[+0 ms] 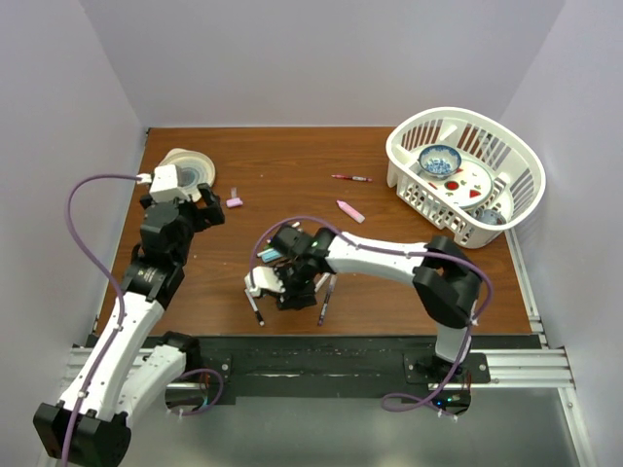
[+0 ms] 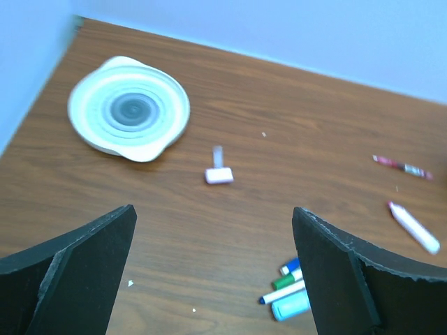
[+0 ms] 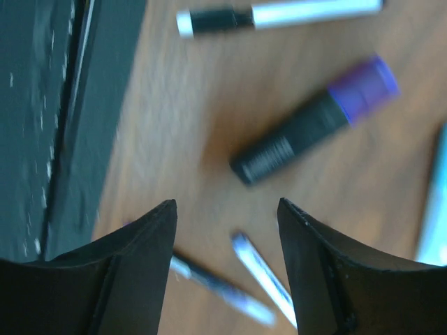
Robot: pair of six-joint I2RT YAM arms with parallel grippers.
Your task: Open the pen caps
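Several pens lie on the brown table. A slim white pen [image 3: 269,279] and a darker slim pen [image 3: 216,289] lie blurred on the wood between the fingers of my right gripper [image 3: 227,209], which hangs open just above them, holding nothing. Beyond it lie a black highlighter [image 3: 286,146] with its purple cap [image 3: 363,87] on and a white pen with a black cap [image 3: 213,21]. A loose pink cap [image 2: 219,175] lies ahead of my left gripper [image 2: 214,211], which is wide open and empty. A pen cluster [image 2: 290,289] shows by its right finger.
A white round lid [image 1: 185,167] sits at the far left. A pink highlighter [image 1: 350,211] and a thin red pen [image 1: 350,178] lie mid-table. A white basket [image 1: 404,161] with dishes stands at the far right. The black table edge [image 3: 56,139] runs beside the right gripper.
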